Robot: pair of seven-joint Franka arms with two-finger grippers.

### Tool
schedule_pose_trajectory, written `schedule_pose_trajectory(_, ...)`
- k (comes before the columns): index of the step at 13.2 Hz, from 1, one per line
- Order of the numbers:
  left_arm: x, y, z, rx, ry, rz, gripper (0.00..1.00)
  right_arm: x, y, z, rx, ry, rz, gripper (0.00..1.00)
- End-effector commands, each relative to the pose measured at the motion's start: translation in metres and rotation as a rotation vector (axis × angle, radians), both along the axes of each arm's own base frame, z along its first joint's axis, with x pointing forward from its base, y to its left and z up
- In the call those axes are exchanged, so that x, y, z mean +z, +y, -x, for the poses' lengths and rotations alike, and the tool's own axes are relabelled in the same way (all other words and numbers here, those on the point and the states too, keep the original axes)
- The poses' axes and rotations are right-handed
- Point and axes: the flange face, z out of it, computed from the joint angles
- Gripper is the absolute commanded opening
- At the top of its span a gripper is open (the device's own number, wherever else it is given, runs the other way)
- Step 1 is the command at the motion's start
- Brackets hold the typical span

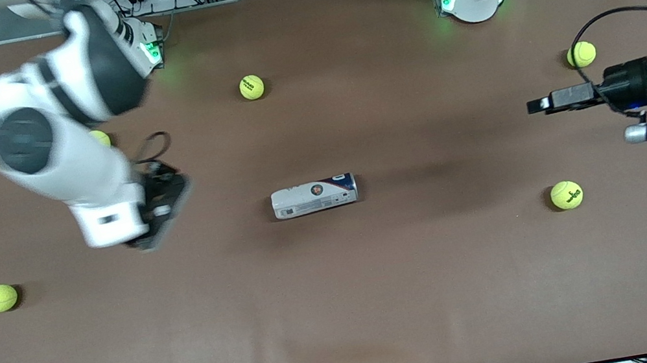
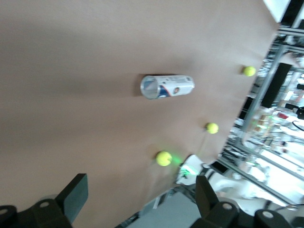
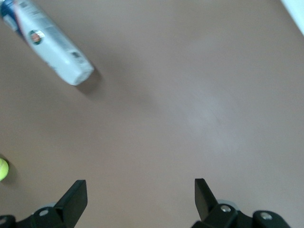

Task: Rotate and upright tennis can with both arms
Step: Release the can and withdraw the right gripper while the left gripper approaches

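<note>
The tennis can (image 1: 314,195) lies on its side in the middle of the brown table, its navy-red label end toward the left arm's end. It also shows in the left wrist view as the can (image 2: 167,86), open rim facing the camera, and in the right wrist view as the can (image 3: 52,45). My right gripper (image 1: 165,209) hangs open over bare table, beside the can toward the right arm's end, its open fingers (image 3: 76,194) empty. My left gripper (image 1: 537,105) is held tilted above the table toward the left arm's end, open with nothing between its fingers (image 2: 76,194).
Several yellow-green tennis balls lie scattered: a ball (image 1: 252,87) farther from the camera than the can, a ball (image 1: 566,195) and a ball (image 1: 581,54) near the left gripper, a ball (image 1: 0,298) and a half-hidden ball (image 1: 100,138) at the right arm's end.
</note>
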Motion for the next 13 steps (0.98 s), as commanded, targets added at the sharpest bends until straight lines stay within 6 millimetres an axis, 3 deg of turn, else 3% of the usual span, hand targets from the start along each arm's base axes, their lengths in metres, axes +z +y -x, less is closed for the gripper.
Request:
schedule_pose_trajectory(1,-0.028,-0.014,-0.001,0.038,0.023,0.105,1.0,0.036,-0.055,0.013,-0.215,-0.02,-0.018,1.0)
schedule_pose_trajectory(4,-0.065,-0.037,0.0,0.049,-0.025,0.192,1.0,0.06,-0.132,0.022,-0.411,-0.042,-0.004,1.0)
schedule_pose_trajectory(6,-0.094,-0.044,-0.003,0.051,-0.014,0.243,1.0,0.075,-0.172,0.036,-0.543,-0.052,-0.006,1.0)
schedule_pose_trajectory(11,-0.167,-0.09,-0.002,0.027,-0.075,0.331,1.0,0.095,-0.221,0.061,-0.773,-0.022,-0.008,1.0)
schedule_pose_trajectory(13,-0.196,-0.11,0.002,0.049,-0.093,0.365,1.0,0.107,-0.224,0.074,-0.832,-0.011,-0.005,1.0)
